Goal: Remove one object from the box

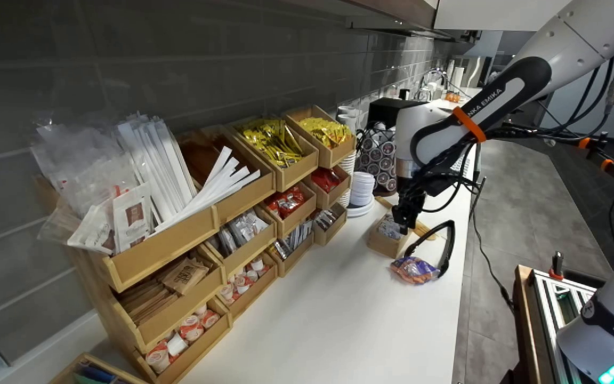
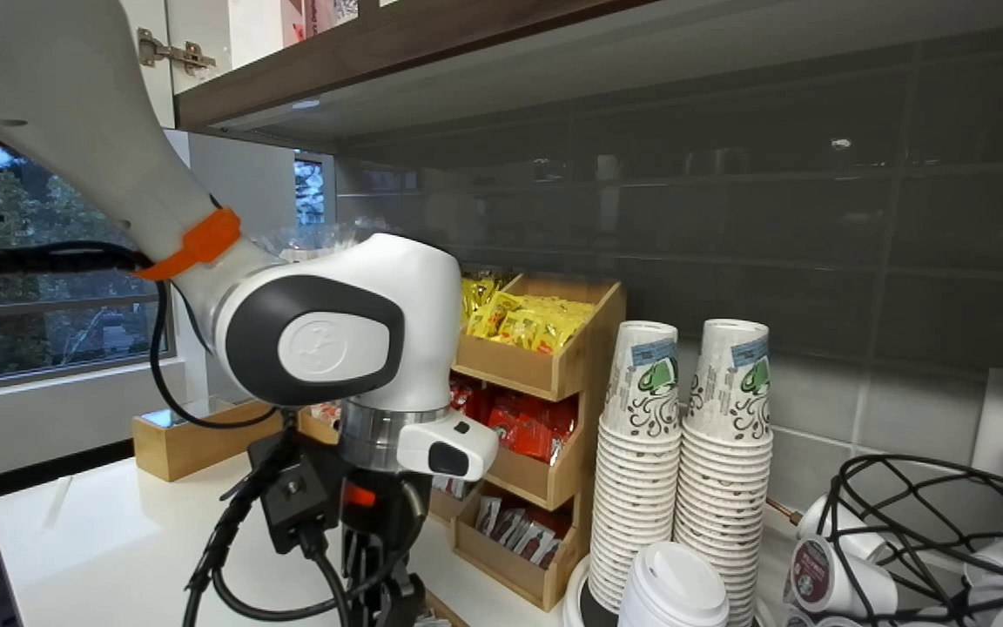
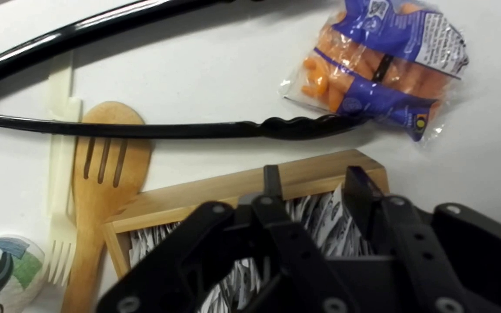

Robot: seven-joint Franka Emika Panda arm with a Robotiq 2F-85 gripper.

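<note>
I had the hand [image 3: 315, 179] pointing down over the small wooden box [image 3: 215, 191], its jaws part-way apart with a clear gap between them, and I could see nothing gripped there. Directly beneath, the box held a mass of silvery packets [image 3: 335, 217]; whether the hand touched any of them, I couldn't tell. The box sat under the hand on the white counter [image 1: 307, 320].

Just beyond the hand in my wrist view, past the wall of the box, lay black tongs [image 3: 168, 130], spread open. One of their arms crossed a slotted wooden spoon [image 3: 98, 208] and a pale plastic fork [image 3: 62, 187], both to the left of the hand. Farther out on the hand's right was a bag of carrots [image 3: 370, 74] with purple print, the end of that same arm overlapping its edge. Well apart from the hand, a tiered wooden rack [image 1: 163, 248] stood along the tiled wall [image 1: 179, 80], and in an exterior view stacks of paper cups [image 2: 636, 522] rose beside it.
</note>
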